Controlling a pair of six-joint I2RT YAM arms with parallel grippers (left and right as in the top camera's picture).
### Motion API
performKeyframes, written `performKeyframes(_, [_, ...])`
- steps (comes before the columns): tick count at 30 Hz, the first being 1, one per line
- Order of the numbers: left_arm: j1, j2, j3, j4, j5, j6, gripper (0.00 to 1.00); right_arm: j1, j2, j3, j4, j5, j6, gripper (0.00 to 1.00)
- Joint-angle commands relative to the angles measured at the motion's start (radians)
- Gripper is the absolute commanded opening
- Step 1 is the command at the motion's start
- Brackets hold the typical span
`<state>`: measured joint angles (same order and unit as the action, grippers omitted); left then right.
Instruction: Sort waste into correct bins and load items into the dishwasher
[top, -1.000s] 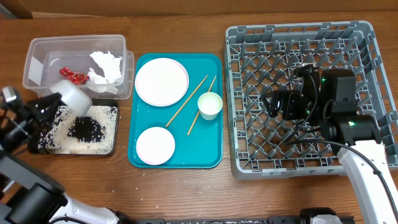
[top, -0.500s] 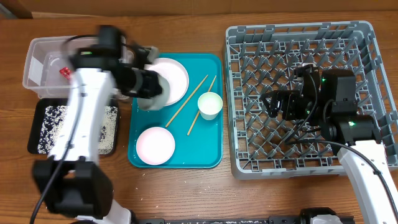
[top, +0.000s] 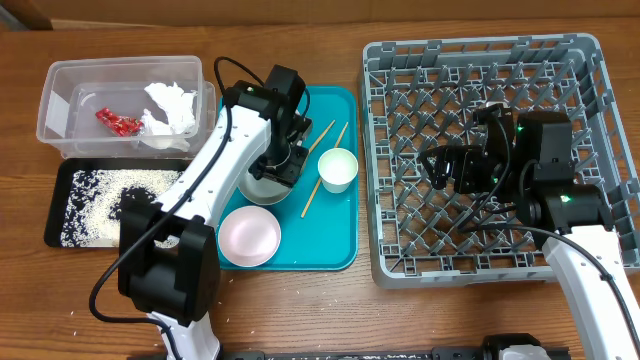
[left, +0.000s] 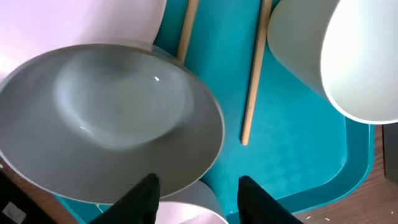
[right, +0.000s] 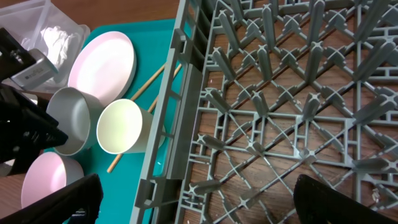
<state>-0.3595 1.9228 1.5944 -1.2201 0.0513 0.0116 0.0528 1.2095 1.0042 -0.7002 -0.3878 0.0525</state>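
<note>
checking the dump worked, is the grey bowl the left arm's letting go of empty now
Empty. The left wrist view looks straight into the grey-green bowl, showing a bare, clean inside; the rice lies in the black tray.

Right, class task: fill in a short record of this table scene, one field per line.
left fingers: letting go of the grey-green bowl on the teal tray
right fingers: open above the dish rack, empty
clear tub: red wrapper, white napkin
black tray: rice grains
still on teal tray: plate, pink bowl, cup, chopsticks

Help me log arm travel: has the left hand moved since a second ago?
Yes. The left hand went right, from over the black tray to the teal tray, carrying the grey bowl.
</note>
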Motion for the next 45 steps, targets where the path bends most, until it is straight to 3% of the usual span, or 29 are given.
performKeyframes(1, [-0.001, -0.003, 0.048, -0.002, 0.026, 0.011, 0.51, -0.003, -0.001, 0.024, 0.002, 0.000, 0.004, 1.00])
performKeyframes(5, [-0.001, -0.003, 0.123, 0.050, 0.072, 0.013, 0.64, -0.003, -0.001, 0.024, 0.002, 0.000, 0.004, 1.00])
performKeyframes(7, [-0.001, 0.004, 0.123, 0.151, 0.177, 0.072, 0.70, -0.003, -0.001, 0.024, 0.002, 0.000, 0.004, 1.00])
performKeyframes(9, [-0.003, 0.027, 0.122, 0.201, 0.260, 0.134, 0.72, -0.003, -0.001, 0.024, 0.002, 0.000, 0.004, 1.00])
performKeyframes(14, [-0.035, 0.131, 0.122, 0.225, 0.284, 0.205, 0.74, -0.003, -0.001, 0.024, 0.003, 0.001, 0.003, 1.00])
performKeyframes(16, [-0.049, 0.169, 0.122, 0.224, 0.279, 0.239, 0.68, -0.003, -0.001, 0.024, 0.003, 0.001, 0.003, 1.00])
performKeyframes(18, [-0.051, 0.198, 0.122, 0.228, 0.275, 0.239, 0.51, -0.003, -0.001, 0.024, 0.002, 0.001, 0.003, 1.00])
performKeyframes(19, [-0.049, 0.204, 0.122, 0.231, 0.274, 0.239, 0.30, -0.003, -0.001, 0.024, 0.002, 0.001, 0.004, 1.00])
performKeyframes(21, [-0.043, 0.203, 0.124, 0.233, 0.274, 0.228, 0.06, -0.003, -0.001, 0.024, 0.003, 0.000, 0.004, 1.00])
performKeyframes(26, [0.022, 0.194, 0.227, 0.145, 0.375, 0.191, 0.04, -0.003, 0.000, 0.024, 0.044, -0.145, 0.035, 1.00])
performKeyframes(27, [0.060, 0.190, 0.278, 0.099, 0.479, 0.196, 0.04, -0.003, 0.006, 0.023, 0.090, -0.228, 0.069, 1.00])
performKeyframes(29, [0.226, 0.188, 0.401, -0.060, 1.089, 0.320, 0.04, 0.030, 0.100, 0.016, 0.323, -0.448, 0.192, 1.00])
performKeyframes(30, [0.256, 0.188, 0.401, -0.083, 1.175, 0.320, 0.04, 0.041, 0.122, 0.015, 0.373, -0.487, 0.207, 1.00])
performKeyframes(32, [0.290, 0.188, 0.400, -0.121, 1.259, 0.322, 0.04, 0.062, 0.167, 0.015, 0.479, -0.561, 0.239, 1.00])
performKeyframes(35, [0.335, 0.188, 0.399, -0.222, 1.382, 0.331, 0.04, 0.108, 0.274, 0.015, 0.767, -0.698, 0.354, 1.00])
performKeyframes(39, [0.340, 0.188, 0.399, -0.289, 1.421, 0.356, 0.04, 0.158, 0.341, 0.015, 0.993, -0.714, 0.463, 1.00])
performKeyframes(45, [0.322, 0.188, 0.399, -0.317, 1.431, 0.357, 0.04, 0.221, 0.354, 0.016, 1.138, -0.666, 0.484, 0.98])
